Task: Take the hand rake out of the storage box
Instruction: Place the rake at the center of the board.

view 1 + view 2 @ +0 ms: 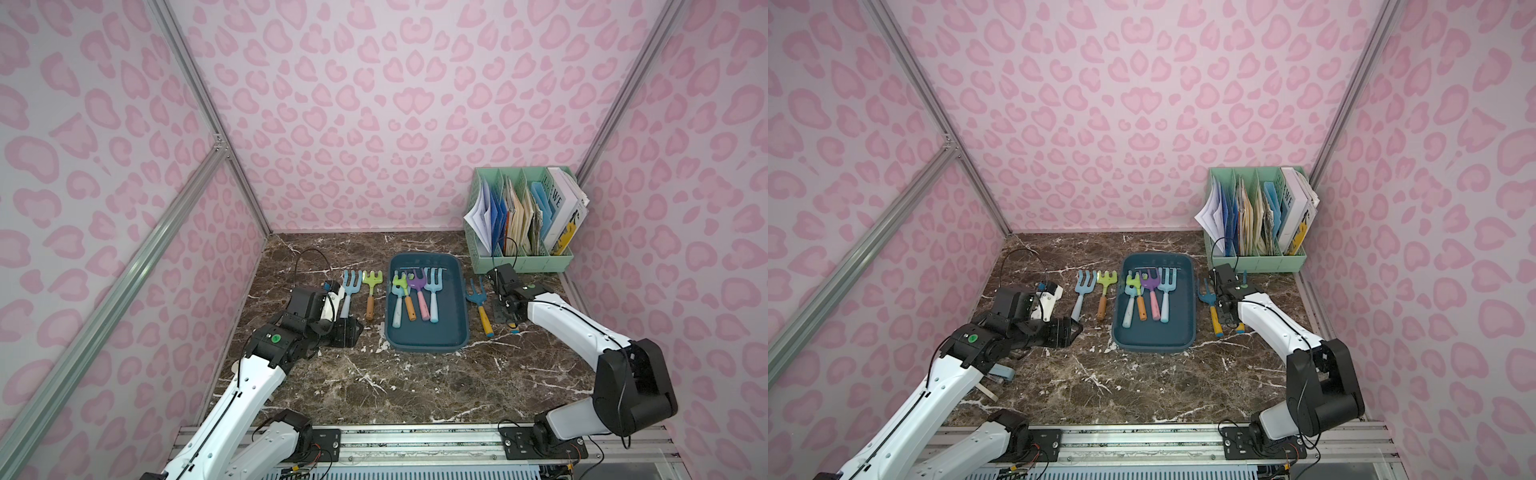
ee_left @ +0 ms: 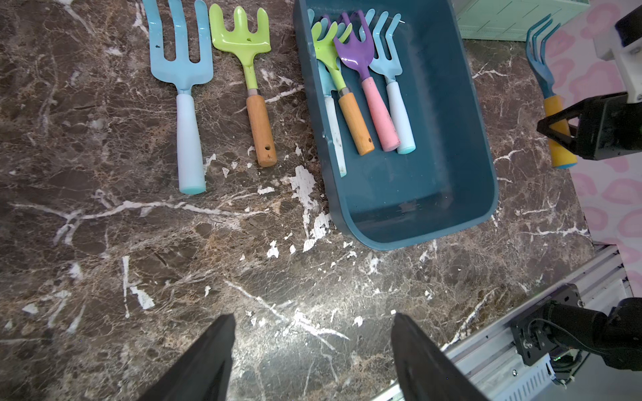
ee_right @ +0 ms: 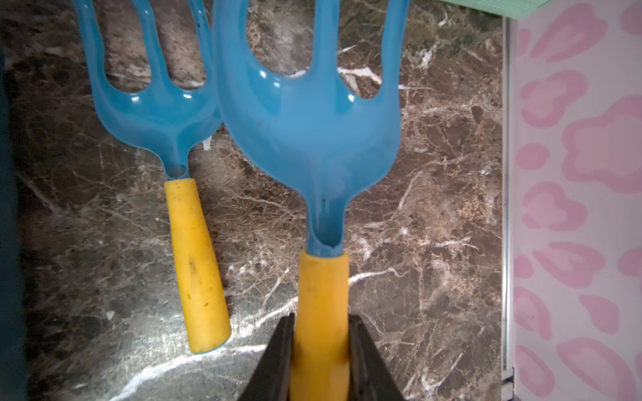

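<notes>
Bright, even light; glare patches on the marble tabletop (image 2: 305,323).

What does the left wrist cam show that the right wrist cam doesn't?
Left wrist only: the storage box interior with four rakes in it, a light blue rake and a green rake on the marble table beside it, and the left gripper, jaws open, holding nothing.
Right wrist only: the second blue yellow-handled rake, lying on the marble beside the held rake.
Both: the marble table, pink wall, mint rack corner, and the right gripper itself, jaws shut on the handle of the held rake.
</notes>
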Available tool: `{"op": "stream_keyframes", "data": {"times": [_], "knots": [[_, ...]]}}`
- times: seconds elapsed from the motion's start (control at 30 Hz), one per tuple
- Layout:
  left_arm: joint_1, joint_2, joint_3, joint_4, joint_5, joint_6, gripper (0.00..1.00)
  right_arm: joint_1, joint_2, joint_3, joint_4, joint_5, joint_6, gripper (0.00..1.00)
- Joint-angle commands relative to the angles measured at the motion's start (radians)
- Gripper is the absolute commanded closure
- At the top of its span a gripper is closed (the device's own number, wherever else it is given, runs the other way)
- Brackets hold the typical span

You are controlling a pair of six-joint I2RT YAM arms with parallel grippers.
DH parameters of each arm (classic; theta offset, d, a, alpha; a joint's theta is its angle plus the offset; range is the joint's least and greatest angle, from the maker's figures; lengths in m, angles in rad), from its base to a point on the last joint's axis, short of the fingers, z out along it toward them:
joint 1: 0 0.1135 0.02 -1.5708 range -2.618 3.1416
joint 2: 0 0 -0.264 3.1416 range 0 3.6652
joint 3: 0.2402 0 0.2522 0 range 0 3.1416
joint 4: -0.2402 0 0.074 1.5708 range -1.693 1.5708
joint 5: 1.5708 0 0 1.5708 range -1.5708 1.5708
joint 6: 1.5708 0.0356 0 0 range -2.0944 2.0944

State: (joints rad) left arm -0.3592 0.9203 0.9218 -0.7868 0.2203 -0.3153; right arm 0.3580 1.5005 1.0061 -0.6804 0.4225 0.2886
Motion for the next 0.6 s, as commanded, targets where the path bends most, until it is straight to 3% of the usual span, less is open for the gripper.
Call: {"op": "stream_keyframes", "data": {"times": [0.0, 0.57], "knots": [[0.000, -0.002, 0.008, -0.002, 0.004, -0.004, 0.25, -0.010, 0.042, 0.017, 0.015, 0.005, -0.014, 0.77], [0.000, -0.001, 0.012, -0.010, 0.014, 0.002, 0.25, -0.062, 0.214, 0.061, 0.035, -0.012, -0.047, 0.73]]}}
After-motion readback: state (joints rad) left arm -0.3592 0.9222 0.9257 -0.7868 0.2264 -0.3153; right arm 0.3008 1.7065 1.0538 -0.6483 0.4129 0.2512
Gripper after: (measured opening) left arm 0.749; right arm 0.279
